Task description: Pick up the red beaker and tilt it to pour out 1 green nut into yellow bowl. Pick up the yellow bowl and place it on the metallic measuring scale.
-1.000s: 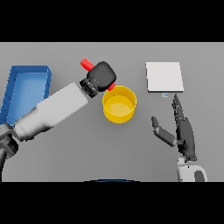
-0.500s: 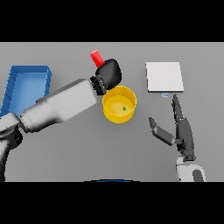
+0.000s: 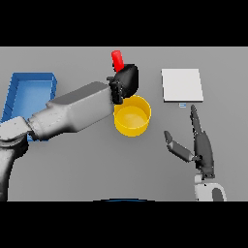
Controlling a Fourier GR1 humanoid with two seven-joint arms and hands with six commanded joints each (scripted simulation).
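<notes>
Head view showed left hand (image 3: 125, 82) gripping red beaker (image 3: 117, 60) just behind yellow bowl (image 3: 131, 115), right hand (image 3: 201, 147) open and empty nearby; best set beaker down clear of bowl.

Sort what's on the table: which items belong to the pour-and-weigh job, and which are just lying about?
In the job: red beaker, held in the left hand; yellow bowl; metallic measuring scale; right hand, open near the scale.
Just lying about: blue tray.
</notes>
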